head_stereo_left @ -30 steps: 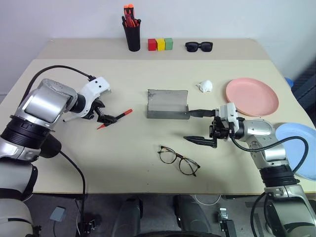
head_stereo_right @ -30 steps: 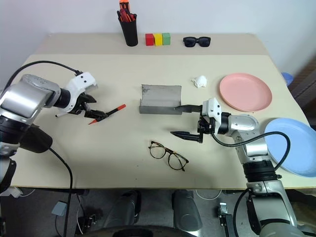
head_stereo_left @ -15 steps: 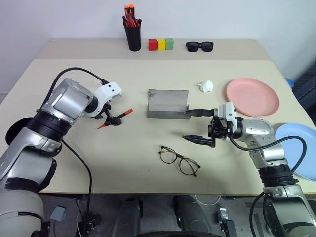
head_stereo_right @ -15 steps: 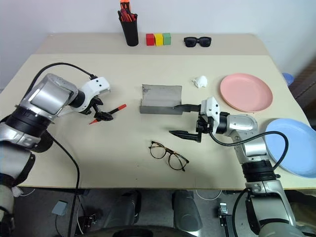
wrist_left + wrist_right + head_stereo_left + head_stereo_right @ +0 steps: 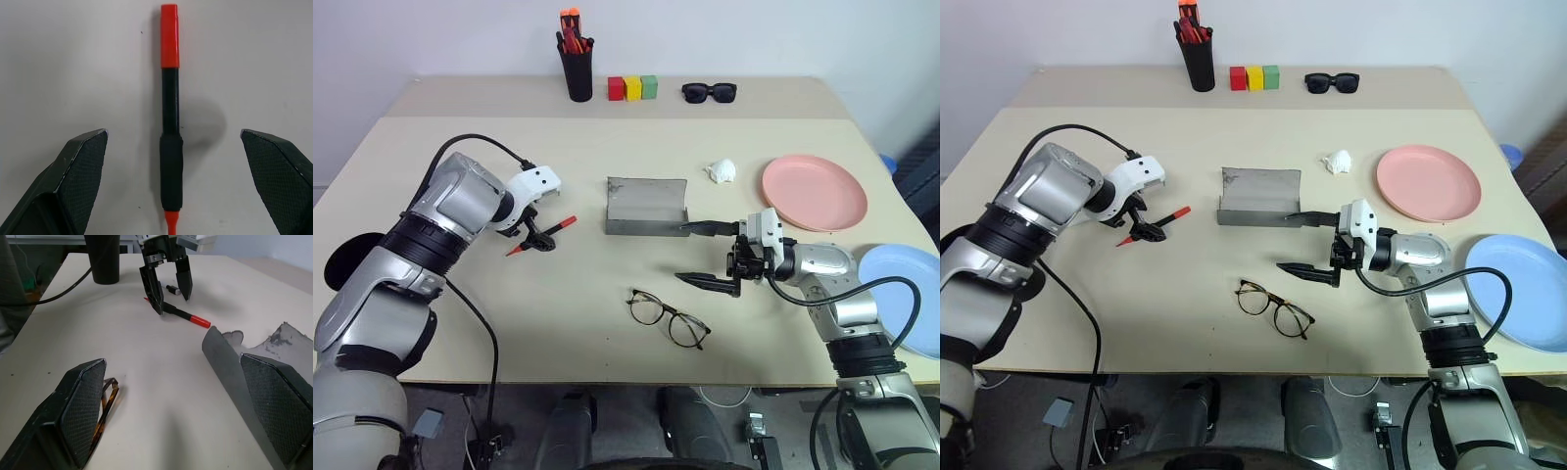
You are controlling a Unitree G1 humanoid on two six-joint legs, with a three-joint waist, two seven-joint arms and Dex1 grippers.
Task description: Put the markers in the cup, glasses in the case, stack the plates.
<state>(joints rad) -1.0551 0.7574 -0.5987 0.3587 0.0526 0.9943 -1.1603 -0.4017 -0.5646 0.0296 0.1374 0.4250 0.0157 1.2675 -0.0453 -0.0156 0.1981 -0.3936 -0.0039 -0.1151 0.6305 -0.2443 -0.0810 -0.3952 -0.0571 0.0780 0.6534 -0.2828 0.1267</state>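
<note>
Red-capped marker (image 5: 169, 127) flat on table (image 5: 509, 323), unmoved, at 9 o'clock of open grey case (image 5: 646, 207). Left gripper (image 5: 171, 188) now lower, fingers spread wide astride marker, not touching. Right gripper (image 5: 708, 254) unchanged, wide open, glasses (image 5: 667, 317) at 7 o'clock.

The left pincer (image 5: 540, 238) is pointed steeply downward from a bent wrist, its two black fingers (image 5: 80, 166) spread wide and nothing held between them. The right pincer (image 5: 703, 255) is held level, pointed toward the robot's left, fingers likewise spread wide and empty.
</note>
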